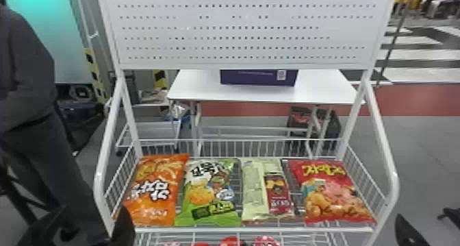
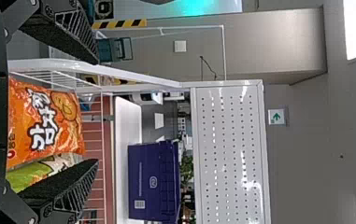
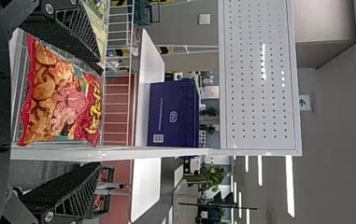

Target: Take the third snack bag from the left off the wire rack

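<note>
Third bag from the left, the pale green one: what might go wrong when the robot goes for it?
The third bag lies flat, packed between the green bag and the red bag, so a pincer might pinch a neighbour too. The open left pincer and right pincer sit low before the wire rack's front rail and could bump it.

The wire rack (image 1: 342,229) is seen as white-coated metal, smooth. Above its basket, a perforated panel (image 1: 239,29) is shown in matt white sheet metal. Inside the rack, glossy plastic film is caught on the third bag (image 1: 255,190). Behind the rack, a box (image 1: 258,77) is read as matt cardboard. Matt black ribbed plastic is noted on the fingers (image 2: 68,181) of the left gripper (image 2: 95,109).
</note>
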`<control>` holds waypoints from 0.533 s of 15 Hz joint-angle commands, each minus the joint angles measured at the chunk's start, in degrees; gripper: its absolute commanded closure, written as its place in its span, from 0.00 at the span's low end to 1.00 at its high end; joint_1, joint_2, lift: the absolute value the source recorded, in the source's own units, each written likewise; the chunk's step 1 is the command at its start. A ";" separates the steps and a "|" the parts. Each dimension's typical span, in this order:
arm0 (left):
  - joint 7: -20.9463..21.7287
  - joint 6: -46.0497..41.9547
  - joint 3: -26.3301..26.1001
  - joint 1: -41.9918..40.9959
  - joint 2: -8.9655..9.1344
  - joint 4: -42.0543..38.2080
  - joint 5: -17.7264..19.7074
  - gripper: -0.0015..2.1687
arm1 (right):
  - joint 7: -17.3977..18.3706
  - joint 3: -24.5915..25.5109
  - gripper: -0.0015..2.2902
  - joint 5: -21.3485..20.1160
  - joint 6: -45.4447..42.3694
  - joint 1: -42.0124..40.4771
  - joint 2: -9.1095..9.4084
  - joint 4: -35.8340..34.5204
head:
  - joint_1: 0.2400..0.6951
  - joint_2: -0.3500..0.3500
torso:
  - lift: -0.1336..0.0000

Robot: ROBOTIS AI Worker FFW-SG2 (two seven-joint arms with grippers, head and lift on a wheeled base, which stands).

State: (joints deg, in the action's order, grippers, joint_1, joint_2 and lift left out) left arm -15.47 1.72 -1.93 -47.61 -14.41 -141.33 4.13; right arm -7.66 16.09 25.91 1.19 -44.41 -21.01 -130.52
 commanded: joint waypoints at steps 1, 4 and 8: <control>0.00 0.00 -0.01 -0.02 0.00 0.01 0.00 0.07 | 0.02 -0.01 0.04 0.02 0.00 0.02 0.00 0.00 | 0.57 0.50 | 1.00; 0.00 0.00 -0.01 0.06 0.08 0.09 0.00 0.07 | -0.07 -0.10 0.04 0.02 0.00 0.02 0.00 0.00 | 0.57 0.50 | 1.00; 0.00 0.00 -0.01 0.06 0.08 0.01 0.00 0.07 | 0.02 -0.10 0.04 -0.16 0.00 0.11 0.18 0.00 | 0.57 0.50 | 1.00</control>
State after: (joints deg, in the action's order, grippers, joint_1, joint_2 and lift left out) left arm -15.46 1.72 -1.94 -47.55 -14.32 -141.30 4.13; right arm -7.72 16.00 25.79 1.19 -44.33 -20.88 -130.52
